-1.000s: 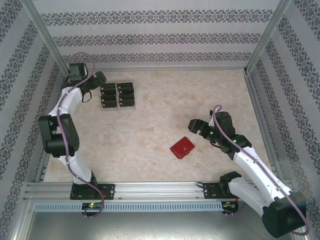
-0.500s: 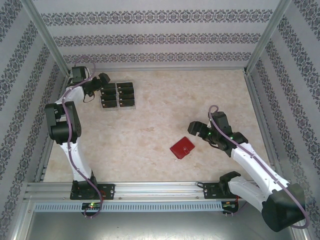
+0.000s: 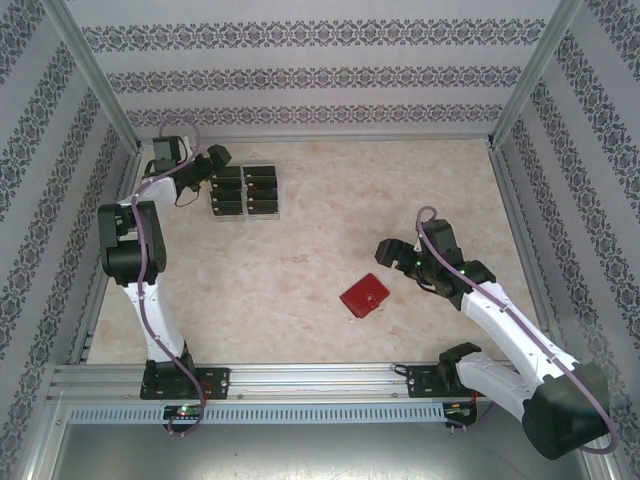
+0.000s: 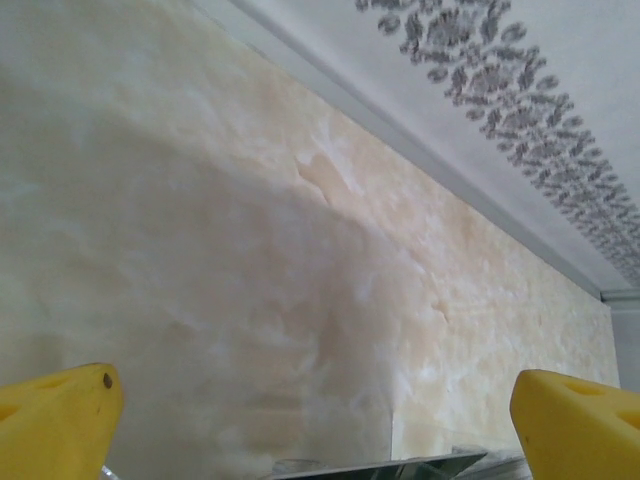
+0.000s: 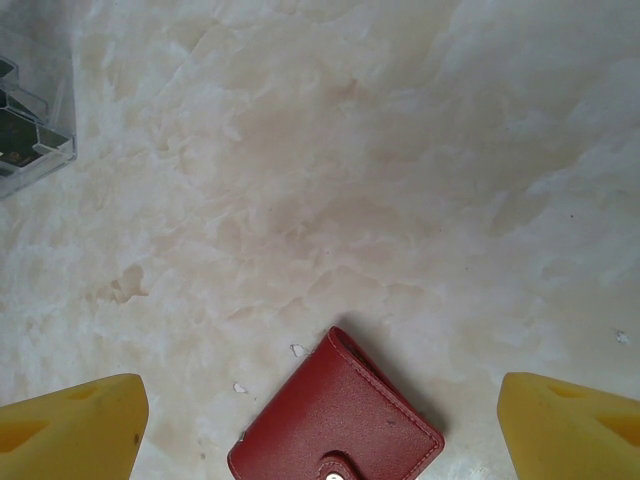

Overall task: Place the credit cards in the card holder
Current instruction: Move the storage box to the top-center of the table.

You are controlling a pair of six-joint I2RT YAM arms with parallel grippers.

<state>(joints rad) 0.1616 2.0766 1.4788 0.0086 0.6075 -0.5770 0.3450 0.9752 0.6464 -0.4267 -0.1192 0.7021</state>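
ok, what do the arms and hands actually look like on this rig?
Same build on left arm and right arm: white link shells, black joint housings, black bases, a mauve cable looping along each. The left hand and right hand are black-bodied from above; wrist views show chunky yellow fingertips. Small green lights glow near the right wrist.

Table (image 3: pixel 330 210): pale cream marble-look top, walled on three sides by patterned panels. Two things sit directly on it. Clear tray (image 3: pixel 246 216) at the far left, near the back wall, flat on the surface, with black credit cards (image 3: pixel 245 190) in two columns inside. Red card holder (image 3: pixel 364 296) right of centre, nearer the front, closed, snap tab up, lying flat and turned at an angle. Tray and card holder well apart. Two tiny white specks (image 5: pixel 298 350) on the top just beside the card holder.
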